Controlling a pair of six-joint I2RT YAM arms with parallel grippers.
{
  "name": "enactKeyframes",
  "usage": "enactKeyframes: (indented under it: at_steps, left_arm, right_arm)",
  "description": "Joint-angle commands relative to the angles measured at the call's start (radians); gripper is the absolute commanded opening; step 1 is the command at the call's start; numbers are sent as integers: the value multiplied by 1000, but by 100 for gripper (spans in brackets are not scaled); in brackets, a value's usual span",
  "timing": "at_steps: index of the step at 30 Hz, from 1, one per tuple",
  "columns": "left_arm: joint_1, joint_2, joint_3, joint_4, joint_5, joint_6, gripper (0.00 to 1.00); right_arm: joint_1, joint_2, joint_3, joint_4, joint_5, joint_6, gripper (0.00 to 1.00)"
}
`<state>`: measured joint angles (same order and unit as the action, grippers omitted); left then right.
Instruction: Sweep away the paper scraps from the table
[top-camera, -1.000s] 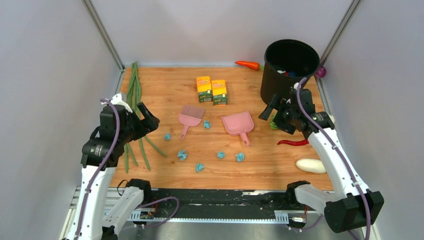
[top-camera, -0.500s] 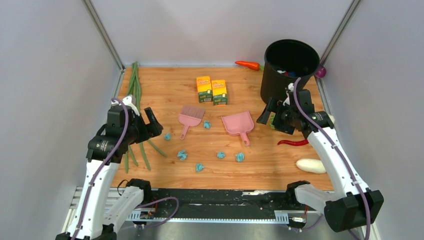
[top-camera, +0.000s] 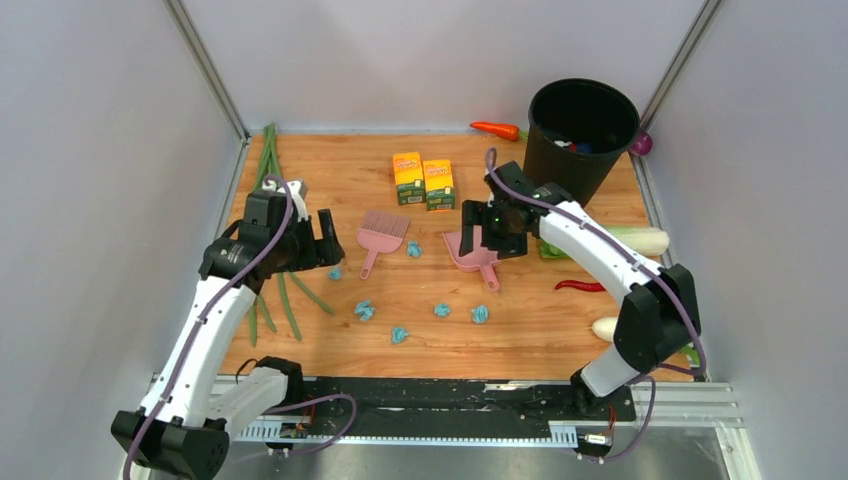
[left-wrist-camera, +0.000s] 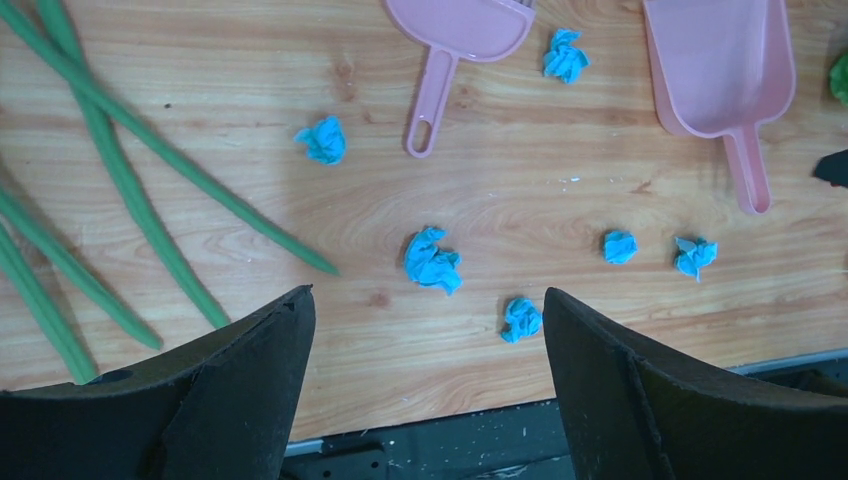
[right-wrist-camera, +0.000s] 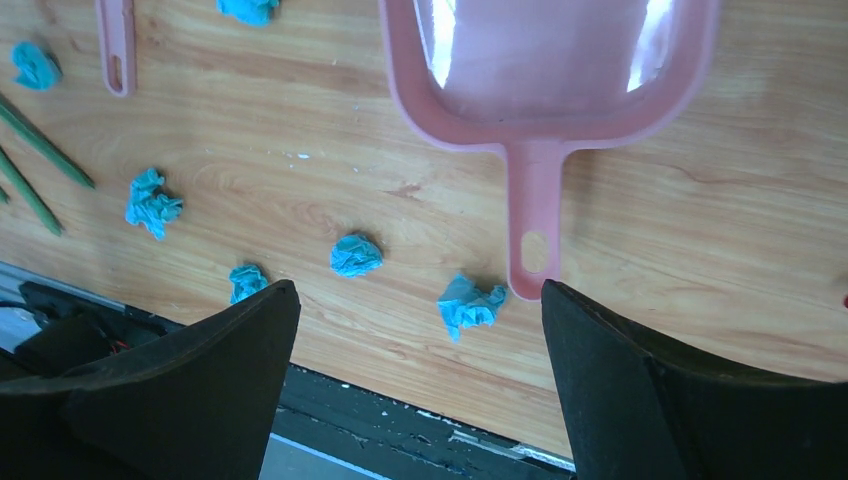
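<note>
Several light-blue paper scraps lie on the wooden table (top-camera: 330, 185), among them one (top-camera: 365, 311) at centre left, one (top-camera: 480, 314) below the dustpan handle and one (top-camera: 413, 249) between the tools. A pink brush (top-camera: 380, 232) and a pink dustpan (top-camera: 468, 256) lie mid-table. My left gripper (top-camera: 326, 240) is open and empty, left of the brush; in its wrist view (left-wrist-camera: 425, 300) it hangs above scraps (left-wrist-camera: 432, 260). My right gripper (top-camera: 479, 232) is open and empty over the dustpan; its wrist view (right-wrist-camera: 420, 290) shows the dustpan (right-wrist-camera: 550, 60) and a scrap (right-wrist-camera: 470, 305).
A black bin (top-camera: 582, 125) stands at the back right. Two yellow-orange boxes (top-camera: 424, 182) sit behind the brush. Long green beans (top-camera: 268, 180) lie along the left side. A carrot (top-camera: 497, 130), a red chilli (top-camera: 580, 286) and a white radish (top-camera: 605, 328) lie on the right.
My right arm has swung left from beside the bin to over the dustpan. My left arm has moved forward and right toward the brush. The scraps have not moved.
</note>
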<state>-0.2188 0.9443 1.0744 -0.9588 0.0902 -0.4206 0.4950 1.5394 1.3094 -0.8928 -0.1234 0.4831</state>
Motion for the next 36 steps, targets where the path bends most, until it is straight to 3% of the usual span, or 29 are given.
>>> enactKeyframes:
  at_steps: [1, 5, 9, 17, 23, 27, 36]
  left_arm:
    - [-48, 45, 52, 95, 17, 26, 90]
    - [-157, 145, 35, 175, -36, 31, 88]
    - [-203, 267, -13, 270, -3, 80, 86]
    - [-203, 520, 1, 347, -50, 143, 73]
    - [-203, 645, -8, 404, -50, 167, 68]
    - [-203, 698, -8, 423, -58, 181, 58]
    - [-203, 751, -22, 423, -113, 218, 57]
  right_arm:
    - [46, 71, 53, 0, 39, -17, 94]
    - [63, 106, 85, -5, 39, -24, 92]
    - [63, 107, 126, -32, 50, -40, 93]
    - [62, 33, 129, -78, 39, -28, 94]
    - [62, -22, 119, -90, -5, -3, 95]
    - [62, -53, 106, -98, -10, 8, 95]
    - [62, -71, 102, -106, -33, 5, 95]
